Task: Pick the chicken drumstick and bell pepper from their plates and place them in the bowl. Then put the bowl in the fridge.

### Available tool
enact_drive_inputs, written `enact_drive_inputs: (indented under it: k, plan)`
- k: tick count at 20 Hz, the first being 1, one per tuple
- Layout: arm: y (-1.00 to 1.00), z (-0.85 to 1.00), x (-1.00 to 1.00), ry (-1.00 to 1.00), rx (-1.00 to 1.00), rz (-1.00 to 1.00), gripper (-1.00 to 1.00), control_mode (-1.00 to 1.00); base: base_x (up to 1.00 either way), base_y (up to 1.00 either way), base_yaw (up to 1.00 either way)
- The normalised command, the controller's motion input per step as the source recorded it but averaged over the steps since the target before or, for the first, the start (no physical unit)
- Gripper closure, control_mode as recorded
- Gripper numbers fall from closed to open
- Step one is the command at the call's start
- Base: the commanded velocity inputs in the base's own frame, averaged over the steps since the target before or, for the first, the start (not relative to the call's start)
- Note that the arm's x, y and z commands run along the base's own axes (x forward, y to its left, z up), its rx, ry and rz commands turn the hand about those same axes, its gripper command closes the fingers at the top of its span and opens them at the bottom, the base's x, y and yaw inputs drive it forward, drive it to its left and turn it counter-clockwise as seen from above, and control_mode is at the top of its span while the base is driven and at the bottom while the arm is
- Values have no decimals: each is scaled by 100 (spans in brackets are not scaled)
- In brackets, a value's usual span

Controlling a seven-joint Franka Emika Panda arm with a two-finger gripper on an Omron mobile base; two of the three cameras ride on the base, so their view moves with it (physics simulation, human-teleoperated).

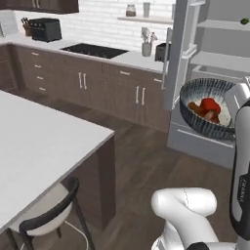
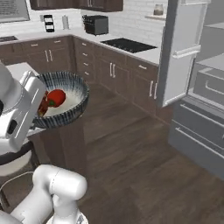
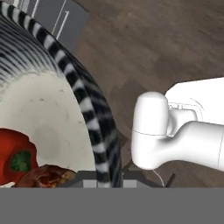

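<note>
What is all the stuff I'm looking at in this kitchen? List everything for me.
Deep striped grey-blue bowl: one, whitish inside, held up in the air before the fridge.
Red bell pepper: one, inside the bowl.
Reddish-brown chicken drumstick: one, inside the bowl beside the pepper.
Tall grey fridge: one, door open, shelves and drawers showing.
Black toaster: one, on the back counter.
Black cooktop: one, set into the counter.
Dark brown cabinets: a row under the counter.
White island counter: one, at left.
Black chair: one, pale seat, under the island.
White gripper: one, clamped on the bowl's rim.
</note>
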Motion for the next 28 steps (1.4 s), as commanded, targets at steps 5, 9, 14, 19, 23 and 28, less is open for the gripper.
enact_drive_inputs:
  k: [5, 9, 14, 19, 23, 28]
  plan:
    - [0, 0, 0, 0, 0, 0, 100, 100, 24, -13, -51]
    - [0, 0, 0, 0, 0, 0, 100, 100, 26, -20, -48]
    - [0, 0, 0, 0, 0, 0, 100, 100, 44, -1, -45]
    - [0, 0, 0, 0, 0, 0, 100, 100, 80, 38, -31]
    - [0, 0, 0, 0, 0, 0, 100, 100, 100, -32, -2]
    - [0, 0, 0, 0, 0, 0, 100, 100, 100, -58, 0]
